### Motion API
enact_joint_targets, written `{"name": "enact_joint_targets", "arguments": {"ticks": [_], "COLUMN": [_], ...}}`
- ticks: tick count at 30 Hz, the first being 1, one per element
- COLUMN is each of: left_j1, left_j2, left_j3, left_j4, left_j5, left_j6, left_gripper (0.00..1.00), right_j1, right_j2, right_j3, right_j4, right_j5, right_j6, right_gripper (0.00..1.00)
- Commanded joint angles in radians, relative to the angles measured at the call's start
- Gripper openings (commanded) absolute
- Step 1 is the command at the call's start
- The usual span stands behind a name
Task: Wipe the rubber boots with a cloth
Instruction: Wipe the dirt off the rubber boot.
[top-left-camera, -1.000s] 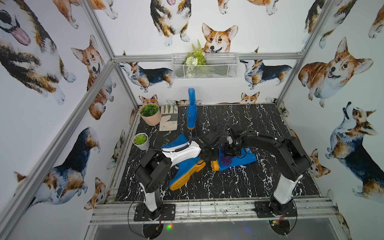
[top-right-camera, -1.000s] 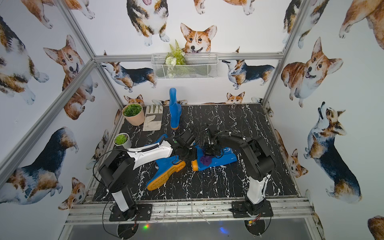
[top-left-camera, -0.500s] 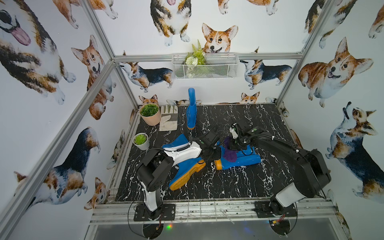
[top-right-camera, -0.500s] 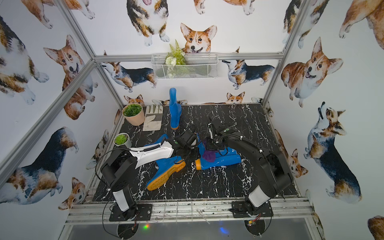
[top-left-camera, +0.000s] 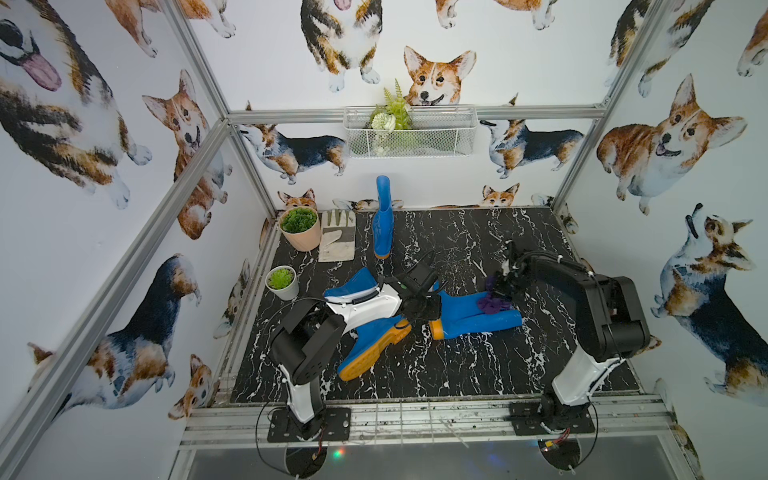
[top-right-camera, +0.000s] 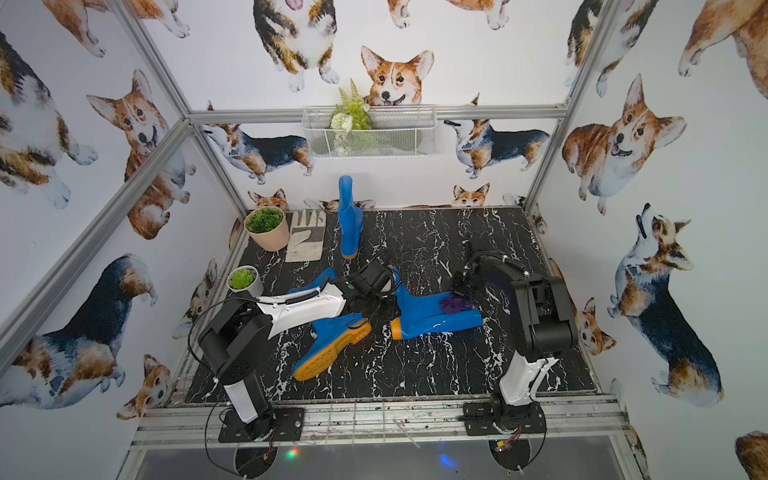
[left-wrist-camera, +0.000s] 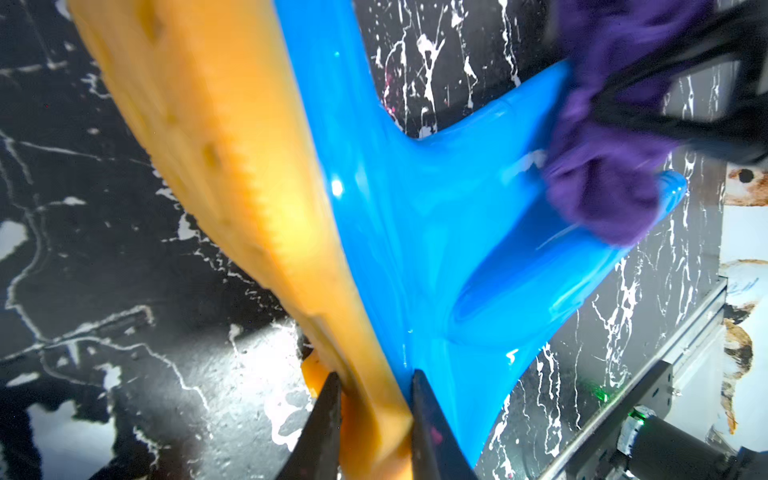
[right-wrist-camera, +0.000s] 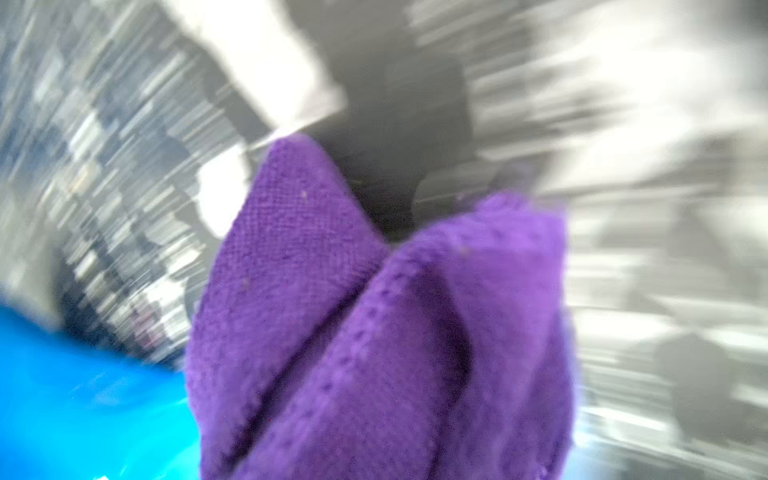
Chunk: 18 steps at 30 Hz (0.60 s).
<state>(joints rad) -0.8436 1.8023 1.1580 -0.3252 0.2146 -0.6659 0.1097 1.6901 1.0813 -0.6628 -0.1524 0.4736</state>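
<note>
The left jaws are clenched on the orange sole (left-wrist-camera: 249, 187) of a boot (top-left-camera: 469, 316) lying on its side on the surface (top-left-camera: 457, 374), a pinch only the left wrist view shows. Its shaft runs lengthwise from them to the right jaws, which grasp the one purple cloth (top-left-camera: 492, 302) resting on that shaft. Both top views add a standing boot (top-left-camera: 383, 224) beyond the left jaws and a fallen boot (top-left-camera: 372, 349) nearer that arm's base; a fourth I cannot confirm.
</note>
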Motion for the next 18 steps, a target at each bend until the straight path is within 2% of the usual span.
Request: {"name": "enact_joint_targets", "arguments": {"ticks": [1, 5, 7, 9, 11, 14, 16, 18], "left_j1": [-0.002, 0.000, 0.000, 0.000, -0.001, 0.000, 0.000, 0.000], "left_j2": [0.018, 0.028, 0.032, 0.029, 0.023, 0.004, -0.007, -0.015], "left_j3": [-0.001, 0.009, 0.009, 0.006, -0.003, -0.022, -0.030, -0.037], "left_j4": [-0.099, -0.102, -0.100, -0.099, -0.100, -0.100, -0.105, -0.105], "left_j5": [0.005, 0.006, 0.006, 0.001, -0.015, -0.030, -0.039, -0.047], "left_j6": [0.012, 0.011, 0.005, -0.006, -0.018, -0.035, -0.036, -0.037], "left_gripper": [0.00, 0.02, 0.07, 0.12, 0.16, 0.18, 0.19, 0.19], "right_j1": [0.014, 0.256, 0.371, 0.422, 0.423, 0.369, 0.286, 0.155], "right_j2": [-0.084, -0.128, -0.069, 0.026, 0.125, 0.207, 0.186, 0.121], "right_j3": [0.009, 0.058, 0.087, 0.106, 0.107, 0.097, 0.053, -0.008], "right_j4": [-0.075, -0.028, 0.044, 0.120, 0.180, 0.162, 0.144, 0.137], "right_j5": [0.025, 0.047, -0.016, -0.099, -0.156, -0.164, -0.164, -0.151], "right_j6": [-0.029, 0.032, 0.072, 0.110, 0.143, 0.152, 0.141, 0.113], "right_gripper": [0.00, 0.00, 0.00, 0.00, 0.00, 0.00, 0.00, 0.00]}}
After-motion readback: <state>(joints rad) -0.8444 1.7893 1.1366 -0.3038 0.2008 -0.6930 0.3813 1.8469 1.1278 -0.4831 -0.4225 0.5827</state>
